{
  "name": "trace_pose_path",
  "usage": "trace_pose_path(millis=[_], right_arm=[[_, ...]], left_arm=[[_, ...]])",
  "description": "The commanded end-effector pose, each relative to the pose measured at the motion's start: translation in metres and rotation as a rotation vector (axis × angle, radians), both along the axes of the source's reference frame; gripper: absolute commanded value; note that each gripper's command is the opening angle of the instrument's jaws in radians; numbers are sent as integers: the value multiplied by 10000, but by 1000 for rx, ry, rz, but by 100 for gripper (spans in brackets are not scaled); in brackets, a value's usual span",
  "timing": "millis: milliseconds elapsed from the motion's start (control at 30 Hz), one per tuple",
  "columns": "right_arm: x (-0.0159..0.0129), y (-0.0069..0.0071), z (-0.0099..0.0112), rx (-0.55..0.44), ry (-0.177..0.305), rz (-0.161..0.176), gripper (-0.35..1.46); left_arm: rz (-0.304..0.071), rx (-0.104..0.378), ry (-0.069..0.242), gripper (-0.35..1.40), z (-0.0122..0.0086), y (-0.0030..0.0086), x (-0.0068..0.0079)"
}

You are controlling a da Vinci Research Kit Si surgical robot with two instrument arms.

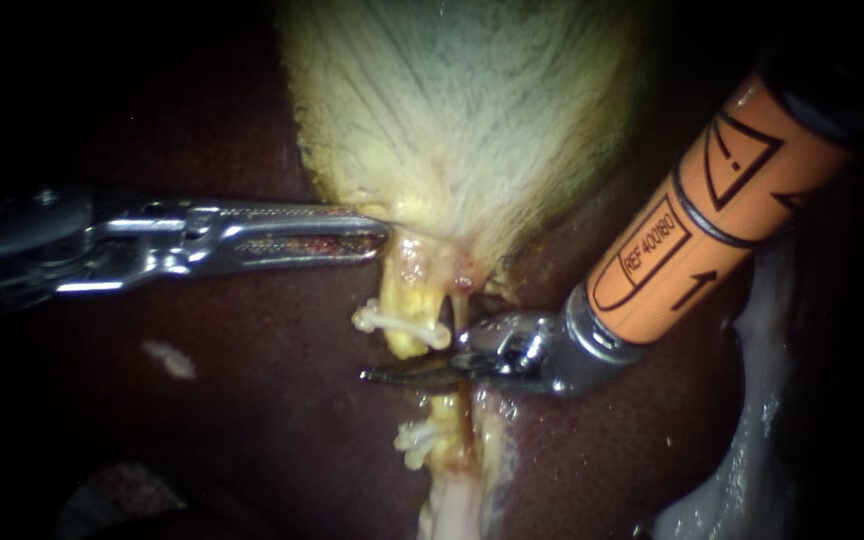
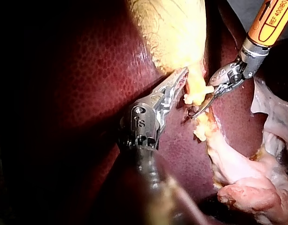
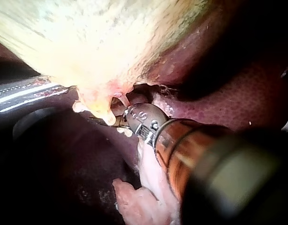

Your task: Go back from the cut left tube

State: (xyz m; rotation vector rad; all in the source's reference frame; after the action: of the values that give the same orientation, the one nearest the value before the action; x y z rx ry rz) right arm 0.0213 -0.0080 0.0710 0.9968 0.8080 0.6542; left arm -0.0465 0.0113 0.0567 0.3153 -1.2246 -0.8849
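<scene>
The tips of the left instrument (image 1: 377,232) are lost where they meet the bottom edge of the gallbladder (image 1: 462,110). Its jaws are closed on that narrow lower end, with only a thin reddish slot showing along their length. The right instrument (image 1: 377,376) comes in from the upper right. In its own wrist view its thick orange shaft blocks much of the scene. In the endoscope view the blades lie together as one thin dark wedge, holding nothing, in the gap of the cut tube (image 1: 404,295). The tube's upper part hangs just under the gallbladder with a white clip (image 1: 402,325) across it. Its lower stump (image 1: 449,440), with a second clip (image 1: 414,438), runs off the bottom edge. What lies behind the upper part, beside the right instrument's joint, is a thin strand running down from the gallbladder. Dark red liver (image 1: 252,420) lies under everything, with a small pale fleck (image 1: 167,358) on it and pale loose tissue (image 1: 742,450) to the right.
</scene>
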Motion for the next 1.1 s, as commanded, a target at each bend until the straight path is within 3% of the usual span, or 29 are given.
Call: trace_pose_path(millis=[33, 300, 500, 600, 733, 933, 1100], right_arm=[[0, 0, -1, 10, -5, 4, -35], [2, -5, 0, 39, -19, 9, -35], [3, -10, 5, 35, -16, 10, 46], [3, -11, 8, 33, -16, 9, 52], [2, -11, 8, 28, -21, 19, 81], [2, -12, 6, 28, -20, 18, 86], [2, -23, -2, 20, -12, 8, 111]], left_arm=[[0, 0, -1, -35, 0, 0, 0], [0, 0, 0, -35, 0, 0, 0], [0, 0, 0, -35, 0, 0, -1], [0, 0, 0, -35, 0, 0, -1], [0, 0, 0, -35, 0, 0, 0], [0, 0, 0, -35, 0, -1, 0], [0, -1, 0, -35, 1, -1, 0]])
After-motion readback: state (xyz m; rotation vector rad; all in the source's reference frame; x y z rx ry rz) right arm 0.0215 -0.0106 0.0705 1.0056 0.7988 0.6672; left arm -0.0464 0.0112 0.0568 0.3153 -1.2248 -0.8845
